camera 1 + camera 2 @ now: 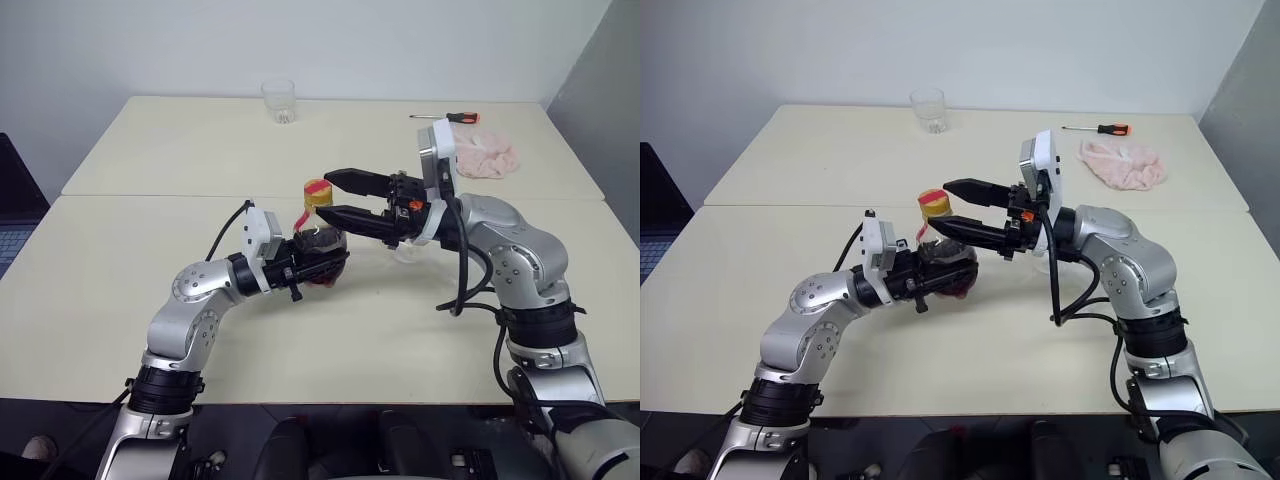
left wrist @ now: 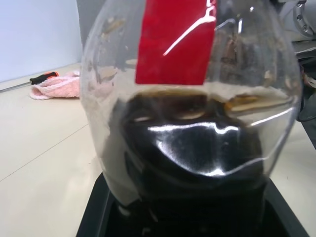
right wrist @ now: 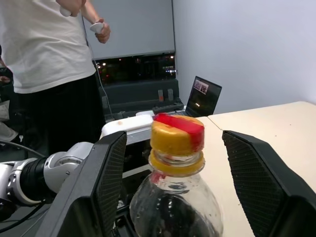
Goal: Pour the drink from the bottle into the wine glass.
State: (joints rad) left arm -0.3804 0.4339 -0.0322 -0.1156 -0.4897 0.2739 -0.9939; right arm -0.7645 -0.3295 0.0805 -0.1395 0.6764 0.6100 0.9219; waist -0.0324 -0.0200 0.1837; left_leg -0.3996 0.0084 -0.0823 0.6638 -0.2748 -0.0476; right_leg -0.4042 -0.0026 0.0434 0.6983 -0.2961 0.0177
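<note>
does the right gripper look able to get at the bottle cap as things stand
Probably yes: the right gripper is open with its fingers on either side of the yellow cap, nothing between them, while the left gripper holds the bottle upright.

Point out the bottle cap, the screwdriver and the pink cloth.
bottle cap (image 3: 177,135), right wrist view, on the cap's yellow side.
screwdriver (image 1: 1099,129), right eye view, on the shaft beside the orange handle.
pink cloth (image 1: 1122,163), right eye view, on the middle of the crumpled fabric.

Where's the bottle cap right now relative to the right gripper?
In the right wrist view the yellow-orange cap sits on the bottle, between the open fingers of the right gripper, untouched. The left gripper holds the bottle near the table's middle.
</note>
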